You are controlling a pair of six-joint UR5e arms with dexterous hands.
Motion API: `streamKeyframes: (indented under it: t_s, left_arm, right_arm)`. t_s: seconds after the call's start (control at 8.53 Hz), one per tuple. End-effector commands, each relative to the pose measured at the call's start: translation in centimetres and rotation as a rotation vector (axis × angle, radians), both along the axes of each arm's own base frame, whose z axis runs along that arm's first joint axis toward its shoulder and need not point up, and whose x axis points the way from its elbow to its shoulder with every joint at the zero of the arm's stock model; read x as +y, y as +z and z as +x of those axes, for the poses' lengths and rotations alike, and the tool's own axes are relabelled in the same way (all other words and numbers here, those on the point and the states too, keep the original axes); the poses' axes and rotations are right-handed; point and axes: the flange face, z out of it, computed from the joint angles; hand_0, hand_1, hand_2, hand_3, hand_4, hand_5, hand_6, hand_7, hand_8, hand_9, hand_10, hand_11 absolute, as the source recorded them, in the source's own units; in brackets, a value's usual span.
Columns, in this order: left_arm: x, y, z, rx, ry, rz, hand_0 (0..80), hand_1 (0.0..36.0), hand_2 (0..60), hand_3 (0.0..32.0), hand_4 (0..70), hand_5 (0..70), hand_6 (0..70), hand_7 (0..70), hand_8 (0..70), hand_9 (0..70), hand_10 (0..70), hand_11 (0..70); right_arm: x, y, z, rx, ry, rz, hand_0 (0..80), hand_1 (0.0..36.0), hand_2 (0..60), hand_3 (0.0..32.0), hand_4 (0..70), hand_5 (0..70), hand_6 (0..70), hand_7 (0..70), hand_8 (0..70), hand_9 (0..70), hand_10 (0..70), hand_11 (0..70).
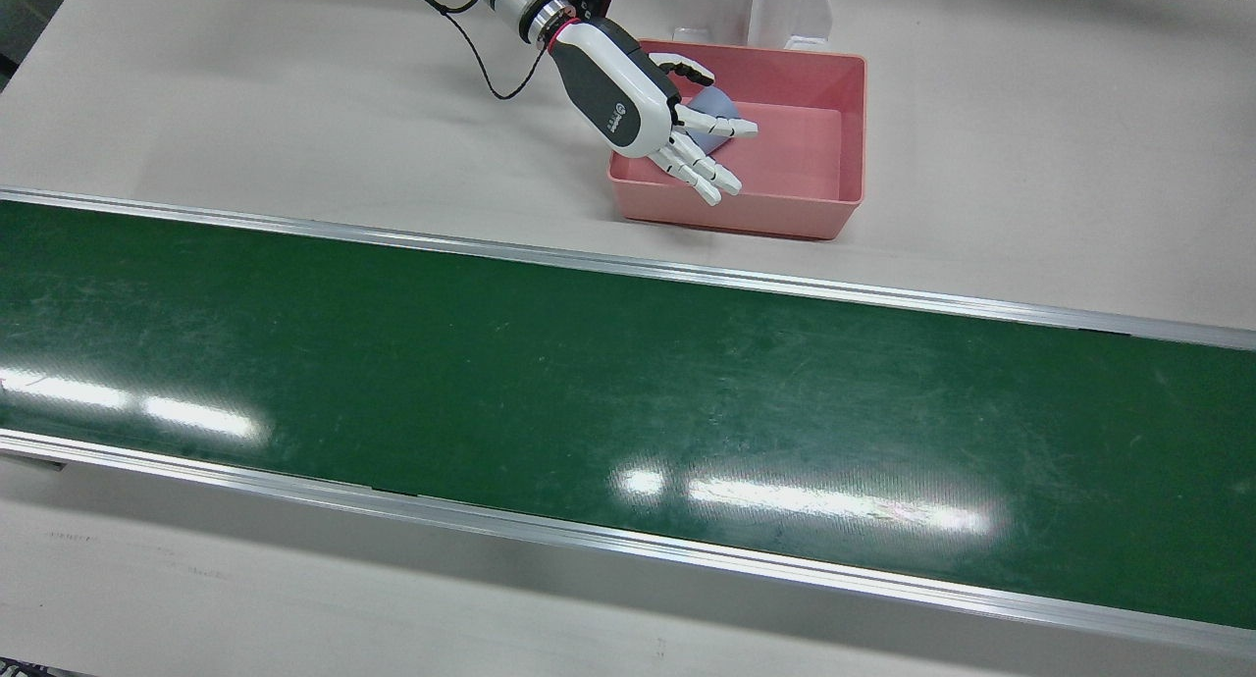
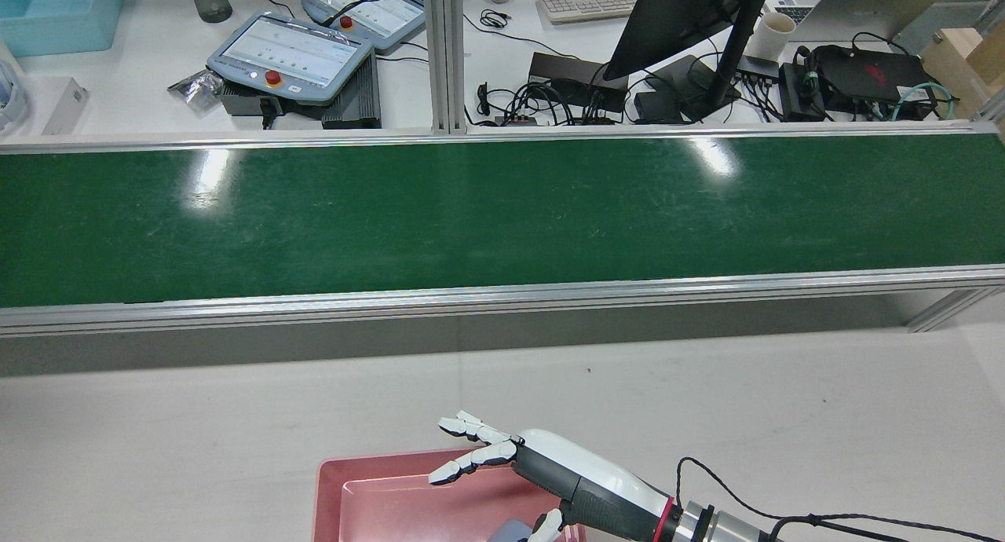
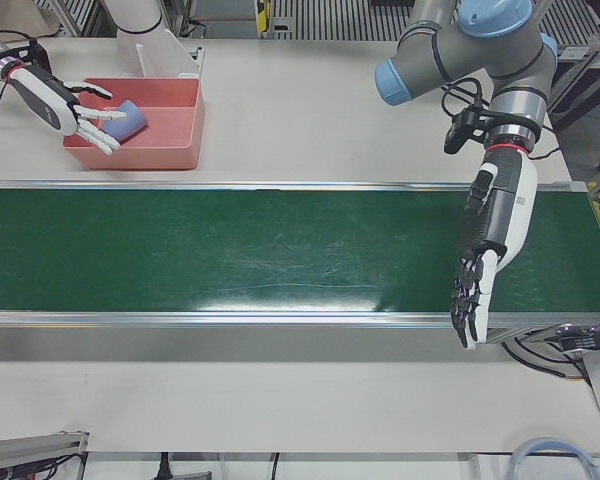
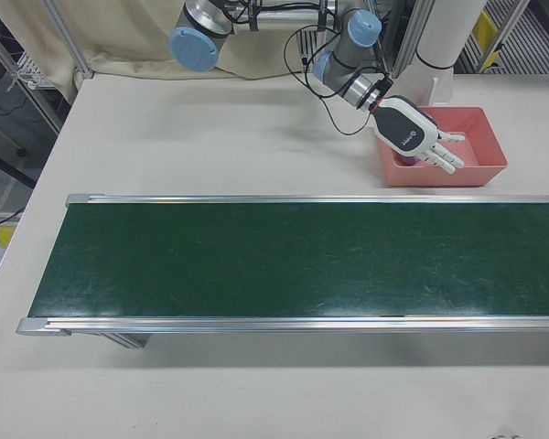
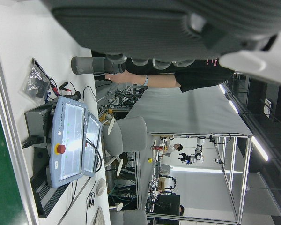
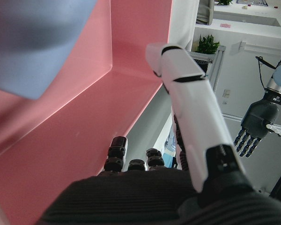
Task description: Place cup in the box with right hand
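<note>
Cup (image 1: 713, 118) lies inside box (image 1: 852, 128), at end nearest right hand (image 1: 648, 98). Right hand over box rim, fingers spread, holding nothing. Left hand (image 3: 490, 240) well apart over green belt (image 1: 589, 392), fingers straight, empty. Box on pale surface (image 1: 294, 108) beside belt.

No legible text; only a blurred logo on the right hand (image 1: 628, 103).

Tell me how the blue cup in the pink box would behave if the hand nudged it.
The blue cup seems to lie on its side in the pink box, so a nudge would likely roll it. It looks like small plastic, probably light. The box walls should stop it. The right hand is open above it.
</note>
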Motion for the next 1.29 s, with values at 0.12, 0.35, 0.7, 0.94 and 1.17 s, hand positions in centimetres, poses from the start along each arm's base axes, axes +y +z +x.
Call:
streamKeyframes:
  t_s: [0.12, 0.35, 0.7, 0.94, 1.17]
  left_arm:
    - [0.0, 0.0, 0.0, -0.001, 0.000, 0.000, 0.0, 0.0, 0.0, 0.0, 0.0, 0.0, 0.0, 0.0, 0.0, 0.0, 0.0, 0.0]
    - [0.0, 0.0, 0.0, -0.001, 0.000, 0.000, 0.0, 0.0, 0.0, 0.0, 0.0, 0.0, 0.0, 0.0, 0.0, 0.0, 0.0, 0.0]
    - [0.0, 0.0, 0.0, -0.001, 0.000, 0.000, 0.0, 0.0, 0.0, 0.0, 0.0, 0.0, 0.0, 0.0, 0.0, 0.0, 0.0, 0.0]
    - [0.0, 0.0, 0.0, 0.000, 0.000, 0.000, 0.0, 0.0, 0.0, 0.0, 0.0, 0.0, 0.0, 0.0, 0.0, 0.0, 0.0, 0.0]
    - [0.0, 0.0, 0.0, -0.001, 0.000, 0.000, 0.0, 0.0, 0.0, 0.0, 0.0, 0.0, 0.0, 0.0, 0.0, 0.0, 0.0, 0.0]
  right_arm:
    - [-5.4, -8.2, 5.6, -0.291, 0.187, -0.028, 64.5, 36.0, 60.0, 0.0, 8.7, 13.7, 21.9, 70.0, 8.4, 23.8, 1.2, 4.9]
    - [-8.5, -11.2, 13.0, -0.428, 0.322, -0.047, 66.8, 36.0, 60.0, 0.0, 26.2, 17.8, 37.3, 70.0, 44.6, 68.9, 15.0, 25.8]
    - [-15.3, -7.0, 25.4, -0.422, 0.542, -0.091, 66.9, 36.0, 60.0, 0.0, 34.6, 21.6, 43.2, 70.0, 70.0, 70.0, 32.4, 49.2]
    - [-19.0, -2.6, 34.2, -0.240, 0.717, -0.130, 73.2, 36.0, 60.0, 0.0, 41.4, 24.1, 46.3, 70.0, 70.0, 70.0, 42.5, 62.5]
    - [-24.7, 5.0, 39.2, -0.123, 0.776, -0.251, 78.4, 36.0, 60.0, 0.0, 43.6, 25.0, 46.8, 70.0, 70.0, 70.0, 43.6, 64.2]
